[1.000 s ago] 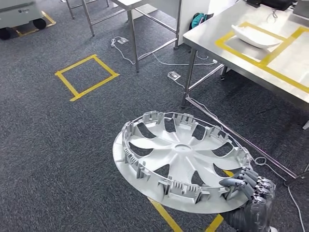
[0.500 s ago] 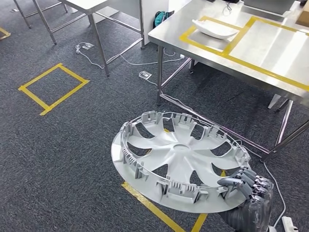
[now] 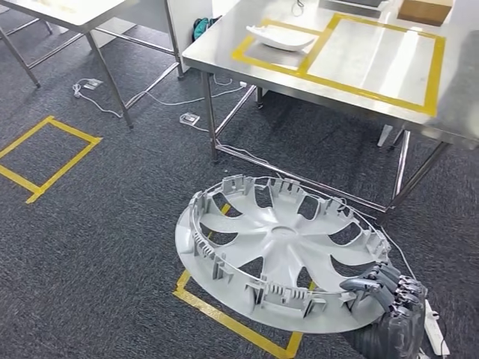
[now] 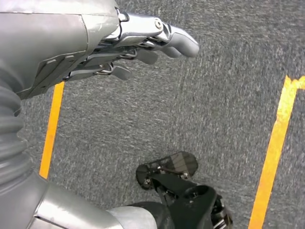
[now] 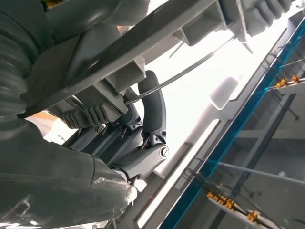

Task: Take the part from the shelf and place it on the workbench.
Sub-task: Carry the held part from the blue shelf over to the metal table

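— Where is the part now?
— The grey wheel cover (image 3: 282, 250) is in the air above the carpet (image 3: 102, 239), near the steel workbench (image 3: 361, 63) but not on it; the right hand (image 3: 390, 307) grips its rim, fingers curled over the edge.
— And the left hand (image 4: 118, 47)?
— It holds nothing; its fingers are stretched out, slightly apart, over the carpet.

You have one grey wheel cover (image 3: 282, 250), one white dish-like part (image 3: 281, 37) on the steel workbench (image 3: 367, 90), and what looks like one brown box (image 3: 423, 10) at its far edge, cropped by the frame. You can count two steel tables, the workbench and a second table (image 3: 73, 11). Two robot hands show: the right hand (image 3: 390, 307) and the left hand (image 4: 118, 47).
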Robot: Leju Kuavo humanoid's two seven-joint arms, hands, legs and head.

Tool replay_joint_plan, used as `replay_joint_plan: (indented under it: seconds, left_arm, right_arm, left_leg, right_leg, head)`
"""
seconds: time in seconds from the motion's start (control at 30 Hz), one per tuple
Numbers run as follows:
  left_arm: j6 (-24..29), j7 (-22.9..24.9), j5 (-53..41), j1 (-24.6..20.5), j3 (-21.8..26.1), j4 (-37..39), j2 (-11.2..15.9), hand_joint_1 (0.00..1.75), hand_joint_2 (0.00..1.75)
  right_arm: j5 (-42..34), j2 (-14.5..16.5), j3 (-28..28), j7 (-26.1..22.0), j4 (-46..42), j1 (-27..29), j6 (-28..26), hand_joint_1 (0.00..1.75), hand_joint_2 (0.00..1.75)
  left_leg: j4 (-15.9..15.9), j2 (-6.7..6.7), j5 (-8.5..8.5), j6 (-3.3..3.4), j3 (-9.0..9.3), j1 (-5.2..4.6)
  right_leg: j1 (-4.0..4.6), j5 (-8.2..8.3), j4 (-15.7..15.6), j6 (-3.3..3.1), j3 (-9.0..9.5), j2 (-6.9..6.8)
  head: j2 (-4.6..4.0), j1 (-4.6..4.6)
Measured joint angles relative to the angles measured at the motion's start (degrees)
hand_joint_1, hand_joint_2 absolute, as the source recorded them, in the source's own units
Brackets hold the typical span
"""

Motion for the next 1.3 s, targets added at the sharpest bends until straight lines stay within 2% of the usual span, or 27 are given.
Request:
replay_joint_plan:
  seconds: [0.03, 0.1, 0.13, 0.2, 0.23, 0.27, 0.33, 0.4, 0.47, 0.5, 0.53, 0.6, 0.67, 0.7, 0.73, 0.77, 0.8, 0.87, 0.93, 0.97, 1.03, 1.1, 1.17, 1.2, 1.23, 1.27, 1.3]
  left_arm:
    - [0.01, -0.01, 0.01, -0.07, 0.0, 0.03, 0.01, 0.0, 1.75]
    - [0.65, -0.05, 0.05, -0.16, 0.01, 0.41, 0.18, 0.0, 1.75]
    - [1.46, -0.07, 0.08, -0.16, 0.02, 1.04, 0.46, 0.0, 1.75]
    - [3.91, -0.1, 0.14, -0.05, 0.04, 3.46, 1.43, 0.0, 1.75]
    - [5.03, -0.18, 0.19, -0.03, 0.04, 4.87, 2.01, 0.0, 1.75]
    - [5.94, -0.31, 0.24, -0.06, 0.05, 6.22, 2.57, 0.0, 1.75]
    - [7.13, -0.59, 0.42, -0.21, 0.06, 8.74, 3.67, 0.0, 1.75]
    - [8.09, -0.76, 0.59, -0.39, 0.07, 11.22, 4.65, 0.0, 1.75]
    - [8.73, -0.86, 0.7, -0.55, 0.07, 12.99, 5.3, 0.0, 1.75]
    - [8.88, -0.91, 0.72, -0.62, 0.07, 13.58, 5.52, 0.0, 1.75]
    - [8.96, -0.96, 0.74, -0.7, 0.06, 14.08, 5.69, 0.0, 1.75]
    - [9.01, -1.04, 0.78, -0.78, 0.05, 14.8, 5.96, 0.0, 1.75]
    - [9.16, -1.04, 0.97, -0.62, 0.06, 15.36, 6.17, 0.0, 1.75]
    - [9.29, -1.01, 1.11, -0.5, 0.07, 15.62, 6.28, 0.0, 1.75]
    - [9.43, -0.97, 1.27, -0.43, 0.07, 15.84, 6.39, 0.0, 1.75]
    - [9.54, -0.92, 1.4, -0.45, 0.07, 16.05, 6.5, 0.0, 1.75]
    - [9.61, -0.86, 1.53, -0.53, 0.07, 16.3, 6.61, 0.0, 1.75]
    - [9.7, -0.78, 1.68, -0.71, 0.07, 16.81, 6.81, 0.0, 1.75]
    - [9.75, -0.75, 1.73, -0.75, 0.07, 17.27, 7.07, 0.0, 1.75]
    - [9.77, -0.75, 1.74, -0.76, 0.07, 17.46, 7.23, 0.0, 1.75]
    - [9.8, -0.75, 1.74, -0.93, 0.06, 17.78, 7.5, 0.0, 1.75]
    - [9.89, -0.77, 1.78, -1.14, 0.05, 18.06, 7.74, 0.0, 1.75]
    - [10.0, -0.78, 1.81, -1.07, 0.06, 18.36, 7.92, 0.0, 1.75]
    - [10.04, -0.79, 1.8, -0.94, 0.07, 18.47, 7.93, 0.0, 1.75]
    - [10.07, -0.83, 1.76, -0.8, 0.07, 18.54, 7.92, 0.0, 1.75]
    - [10.1, -0.9, 1.72, -0.73, 0.07, 18.56, 7.91, 0.0, 1.75]
    - [10.1, -0.99, 1.65, -0.71, 0.06, 18.57, 7.9, 0.0, 1.75]
  right_arm:
    - [0.02, 0.04, -0.03, -0.16, -0.01, 0.06, -0.01, 1.75, 1.75]
    - [0.15, 0.27, -0.15, -0.81, -0.04, 0.07, -0.03, 1.75, 1.75]
    - [0.37, 0.44, -0.23, -1.18, -0.06, 0.05, -0.04, 1.75, 1.75]
    - [1.15, 0.78, -0.37, -1.57, -0.07, -0.04, -0.03, 1.75, 1.75]
    - [1.61, 0.92, -0.45, -1.66, -0.07, -0.05, -0.03, 1.75, 1.75]
    - [2.05, 1.05, -0.56, -1.79, -0.07, -0.06, -0.03, 1.75, 1.75]
    - [3.28, 1.52, -0.85, -2.35, -0.07, -0.13, -0.02, 1.75, 1.75]
    - [5.51, 2.39, -1.31, -3.45, -0.07, -0.39, -0.02, 1.75, 1.75]
    - [8.16, 3.51, -2.1, -4.63, -0.13, -0.55, -0.02, 1.75, 1.75]
    - [9.26, 4.07, -2.58, -5.03, -0.19, -0.53, -0.03, 1.75, 1.75]
    - [10.18, 4.57, -3.08, -5.3, -0.28, -0.45, -0.03, 1.75, 1.75]
    - [11.36, 5.27, -3.81, -5.55, -0.43, -0.47, -0.04, 1.75, 1.75]
    - [13.45, 5.82, -4.34, -5.65, -0.65, -0.66, -0.04, 1.75, 1.75]
    - [15.13, 6.16, -4.66, -5.67, -0.81, -0.77, -0.04, 1.75, 1.75]
    - [16.96, 6.55, -4.99, -5.66, -0.98, -0.8, -0.04, 1.75, 1.75]
    - [18.42, 6.93, -5.31, -5.64, -1.14, -0.82, -0.04, 1.75, 1.75]
    - [19.45, 7.31, -5.54, -5.64, -1.23, -0.83, -0.04, 1.75, 1.75]
    - [20.39, 7.89, -5.79, -5.66, -1.35, -0.87, -0.04, 1.75, 1.75]
    - [20.89, 8.36, -5.94, -5.77, -1.46, -1.01, -0.04, 1.75, 1.75]
    - [21.06, 8.54, -6.02, -5.84, -1.52, -1.05, -0.04, 1.75, 1.75]
    - [21.26, 8.83, -6.2, -5.98, -1.69, -0.97, -0.04, 1.75, 1.75]
    - [21.33, 9.13, -6.4, -6.06, -1.83, -0.85, -0.04, 1.75, 1.75]
    - [21.31, 9.44, -6.58, -6.1, -1.88, -0.7, -0.04, 1.75, 1.75]
    - [21.25, 9.55, -6.65, -6.1, -1.89, -0.52, -0.04, 1.75, 1.75]
    - [21.18, 9.62, -6.75, -6.1, -1.9, -0.24, -0.04, 1.75, 1.75]
    - [21.13, 9.64, -6.89, -6.08, -1.94, 0.13, -0.04, 1.75, 1.75]
    - [21.15, 9.65, -7.05, -6.0, -2.04, 0.55, -0.04, 1.75, 1.75]
  left_leg:
    - [0.1, -0.36, -0.22, -0.37, 0.02, 0.09]
    - [2.97, -2.72, -2.4, -0.96, -1.15, 0.26]
    - [6.17, -4.17, -4.24, -1.14, -2.59, 0.32]
    - [13.7, -5.29, -7.48, -1.31, -6.23, 0.33]
    - [15.74, -5.4, -7.75, -1.33, -7.32, 0.33]
    - [15.78, -5.47, -6.9, -1.31, -7.48, 0.34]
    - [9.92, -6.43, -2.8, -1.18, -4.85, 0.48]
    - [2.92, -8.98, -0.12, -0.91, -1.62, 0.83]
    - [0.49, -10.17, -0.04, -0.42, -0.64, 0.88]
    - [0.43, -9.58, -0.01, -0.08, -0.7, 0.83]
    - [0.31, -8.96, 0.11, 0.31, -0.7, 0.81]
    - [0.1, -7.58, 0.31, 1.06, -0.66, 0.89]
    - [0.08, -6.05, 0.25, 1.47, -0.66, 0.74]
    - [0.09, -5.18, 0.21, 1.55, -0.66, 0.65]
    - [0.11, -4.34, 0.17, 1.59, -0.64, 0.59]
    - [0.11, -3.53, 0.11, 1.6, -0.6, 0.55]
    - [0.12, -2.82, 0.05, 1.54, -0.5, 0.53]
    - [0.13, -1.63, -0.18, 1.24, -0.15, 0.41]
    - [0.23, -0.66, -0.45, 0.69, 0.14, 0.13]
    - [0.23, -0.15, -0.5, 0.4, 0.22, 0.02]
    - [0.15, 0.57, -0.59, -0.25, 0.39, 0.09]
    - [1.94, -1.52, -2.08, -0.89, -0.26, 0.29]
    - [8.33, -4.59, -5.6, -1.27, -3.22, 0.39]
    - [12.27, -5.22, -7.24, -1.36, -5.21, 0.39]
    - [15.29, -5.45, -8.06, -1.43, -6.86, 0.39]
    - [16.37, -5.51, -7.65, -1.45, -7.69, 0.4]
    - [15.19, -5.53, -6.12, -1.46, -7.46, 0.44]
  right_leg:
    - [-0.11, 0.18, -0.19, -0.32, -0.05, 0.57]
    - [-0.46, 0.6, -0.65, -0.99, 0.04, 1.74]
    - [-0.55, 0.73, -0.74, -1.2, -0.09, 2.32]
    - [-0.54, 0.86, -0.72, -1.4, -0.29, 3.7]
    - [-0.52, 0.9, -0.7, -1.42, -0.34, 4.46]
    - [-0.52, 0.93, -0.65, -1.4, -0.37, 5.25]
    - [-0.6, 1.01, -0.51, -1.21, -0.39, 6.81]
    - [-0.5, 1.04, -0.07, -0.71, -0.78, 8.26]
    - [-0.53, 1.25, 0.12, 0.0, -1.4, 9.48]
    - [-0.69, 1.43, 0.0, 0.32, -1.76, 10.04]
    - [-0.78, 1.43, 0.05, 0.63, -2.02, 9.94]
    - [-0.65, -0.31, 2.52, 1.13, -3.47, 7.35]
    - [-0.52, -4.31, 9.62, 1.47, -6.68, 3.94]
    - [-0.55, -6.12, 13.61, 1.59, -8.49, 3.2]
    - [-0.58, -6.9, 16.11, 1.63, -9.55, 2.94]
    - [-0.58, -6.57, 16.46, 1.62, -9.54, 2.79]
    - [-0.56, -5.25, 14.44, 1.52, -8.31, 2.53]
    - [-0.34, -1.92, 6.42, 1.12, -3.73, 0.59]
    - [0.01, -0.37, 1.13, 0.46, -0.64, -1.09]
    - [0.19, -0.31, 0.46, 0.12, -0.33, -1.18]
    - [0.15, 0.05, 0.34, -0.58, -0.59, 0.23]
    - [-0.18, 0.46, -0.05, -1.27, -0.63, 1.4]
    - [-0.44, 0.69, -0.2, -1.66, -0.61, 2.38]
    - [-0.46, 0.72, -0.2, -1.73, -0.66, 2.88]
    - [-0.48, 0.72, -0.19, -1.76, -0.67, 3.39]
    - [-0.5, 0.72, -0.18, -1.76, -0.67, 3.86]
    - [-0.56, 0.71, -0.15, -1.72, -0.63, 4.29]
  head:
    - [0.0, -0.04]
    - [0.0, -0.17]
    - [0.0, -0.3]
    - [0.0, -0.42]
    - [0.0, -0.44]
    - [0.0, -0.43]
    - [0.0, -0.44]
    - [0.0, -0.43]
    - [0.0, -0.42]
    - [0.0, -0.42]
    - [0.0, -0.42]
    - [0.0, -0.11]
    - [0.0, 0.19]
    - [0.0, 0.21]
    - [0.0, 0.2]
    - [0.0, 0.21]
    - [0.0, 0.2]
    - [0.0, 0.24]
    - [0.0, 0.19]
    - [0.0, 0.16]
    - [0.0, 0.15]
    - [0.0, 0.05]
    - [0.0, -0.18]
    - [0.0, -0.25]
    - [0.0, -0.28]
    - [0.0, -0.27]
    - [0.0, -0.27]
